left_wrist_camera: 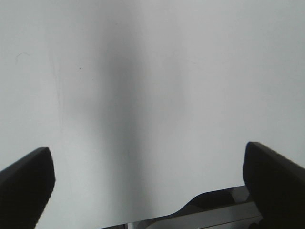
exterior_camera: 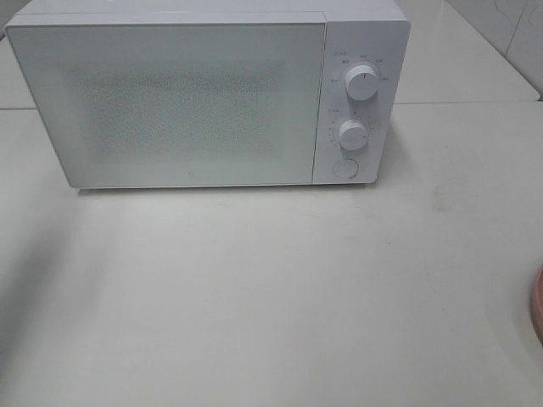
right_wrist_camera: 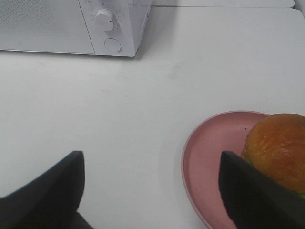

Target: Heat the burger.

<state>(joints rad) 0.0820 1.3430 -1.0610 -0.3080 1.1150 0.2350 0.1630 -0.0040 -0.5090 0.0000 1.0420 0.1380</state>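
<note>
One burger, one plate, one microwave.

Closed microwave, pink plate, table

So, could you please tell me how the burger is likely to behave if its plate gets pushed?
The burger sits loose near the rim of the pink plate, so it may slide. Its stacked layers could shift, and the glossy bun probably squashes easily.

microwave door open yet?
No, in the exterior high view the microwave door sits flush and shut against the front, with nothing inside showing.
</note>
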